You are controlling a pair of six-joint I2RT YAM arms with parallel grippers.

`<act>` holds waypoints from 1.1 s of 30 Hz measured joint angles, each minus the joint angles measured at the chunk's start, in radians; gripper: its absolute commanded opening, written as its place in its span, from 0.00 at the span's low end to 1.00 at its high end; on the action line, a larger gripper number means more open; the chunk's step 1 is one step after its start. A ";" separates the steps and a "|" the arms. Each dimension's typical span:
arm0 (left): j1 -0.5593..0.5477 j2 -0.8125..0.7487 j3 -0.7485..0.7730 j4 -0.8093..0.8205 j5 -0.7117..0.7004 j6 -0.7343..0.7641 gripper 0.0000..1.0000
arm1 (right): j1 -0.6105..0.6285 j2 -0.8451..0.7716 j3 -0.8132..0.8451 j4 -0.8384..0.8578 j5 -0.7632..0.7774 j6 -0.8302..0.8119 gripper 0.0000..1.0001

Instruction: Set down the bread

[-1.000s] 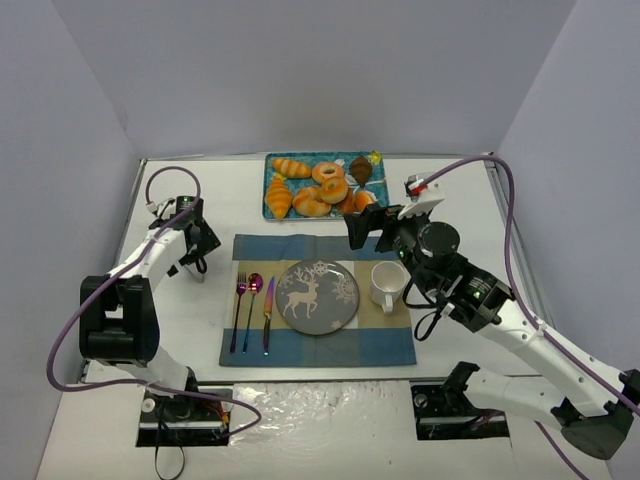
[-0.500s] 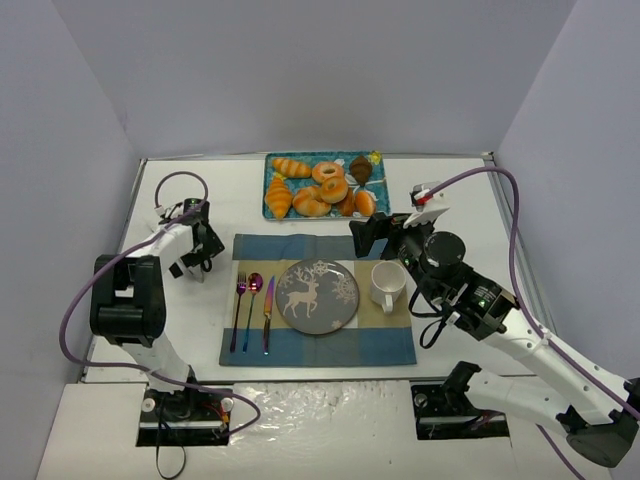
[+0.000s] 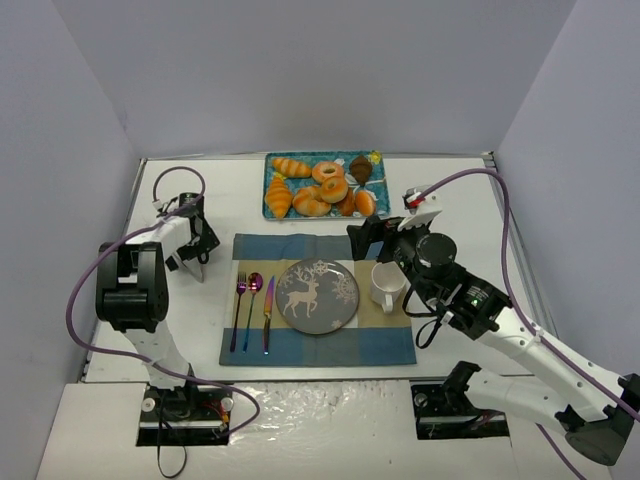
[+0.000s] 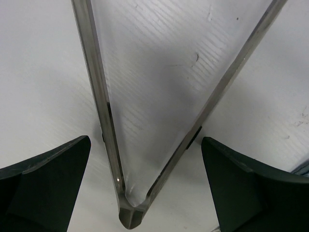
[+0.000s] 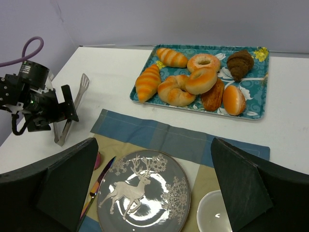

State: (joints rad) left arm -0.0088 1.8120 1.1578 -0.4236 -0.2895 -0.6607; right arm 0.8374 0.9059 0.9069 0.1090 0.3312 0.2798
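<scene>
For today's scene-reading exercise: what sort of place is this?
Probably a robot lab's mock dining table: a placemat with plate, cutlery and mug, a tray of pastries, and robot arms alongside.

White table (image 3: 230, 190) boxed by plain lavender-grey walls (image 3: 320, 70) on three sides; soft even light.

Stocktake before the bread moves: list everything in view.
tray: 1, teal, far centre
bread: 1, golden-orange ring, on tray
doughnut: 1, pale tan, on tray
other pastries: 6, orange to brown, on tray
mat: 1, blue and tan, near centre
plate: 1, grey, on mat
mug: 1, white, right of plate
cutlery: 3, purple-tinted, left of plate
tongs: 1, steel, left of mat
table: 1, white, under everything
left gripper: 1, black, open over tongs
right gripper: 1, black, open, empty, above mat
</scene>
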 measured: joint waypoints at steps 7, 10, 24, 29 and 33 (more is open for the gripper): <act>0.053 0.035 0.034 0.043 0.043 0.050 0.97 | -0.002 0.003 -0.018 0.008 -0.007 0.004 1.00; 0.067 0.063 0.066 0.059 0.079 0.075 0.97 | -0.006 0.003 -0.026 0.008 -0.008 0.007 1.00; 0.088 0.109 0.120 0.088 0.174 0.145 0.97 | -0.010 0.003 -0.048 0.016 -0.008 0.019 1.00; 0.089 0.124 0.144 0.075 0.196 0.169 0.96 | -0.012 0.003 -0.049 0.021 -0.008 0.029 1.00; 0.090 0.150 0.184 0.059 0.211 0.195 0.96 | -0.012 0.002 -0.050 0.023 -0.009 0.034 1.00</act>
State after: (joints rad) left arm 0.0811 1.9617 1.3418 -0.3642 -0.0785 -0.4661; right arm 0.8253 0.9084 0.8572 0.1315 0.3225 0.3134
